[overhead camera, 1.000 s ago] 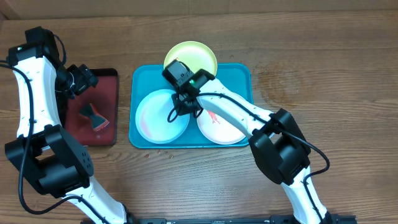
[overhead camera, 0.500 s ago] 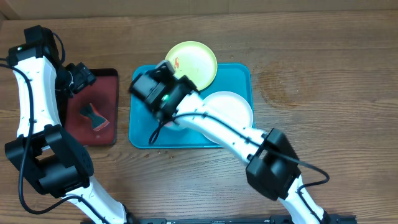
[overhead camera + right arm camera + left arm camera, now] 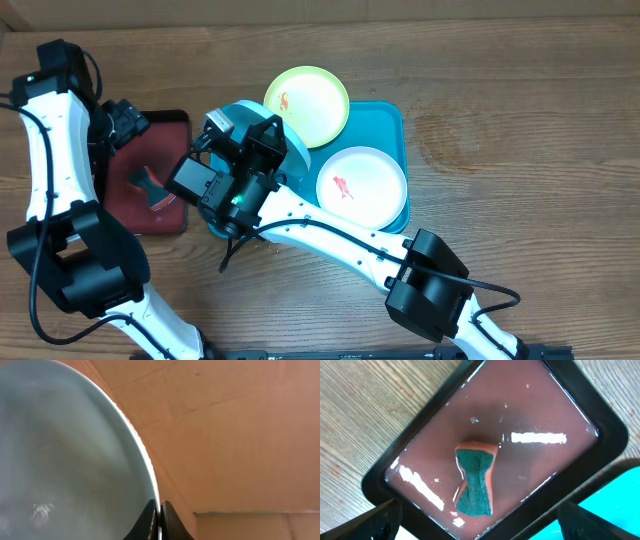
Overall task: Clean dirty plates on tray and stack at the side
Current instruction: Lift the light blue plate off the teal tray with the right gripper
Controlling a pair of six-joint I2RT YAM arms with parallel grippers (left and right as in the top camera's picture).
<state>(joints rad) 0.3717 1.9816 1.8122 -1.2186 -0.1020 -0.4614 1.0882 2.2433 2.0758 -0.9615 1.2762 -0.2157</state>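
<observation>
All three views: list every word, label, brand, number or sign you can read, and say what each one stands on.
None: no word, number, brand or sign can be read in any view.
The red marks on the white plate and the yellow-green plate are small fish pictures, not writing.
The light blue plate, teal tray, dark red tray and sponge show no print.

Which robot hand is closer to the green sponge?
Left. The left gripper hovers open right above the sponge in the dark red tray. The right gripper is farther off, by the teal tray, pinching the light blue plate.
</observation>
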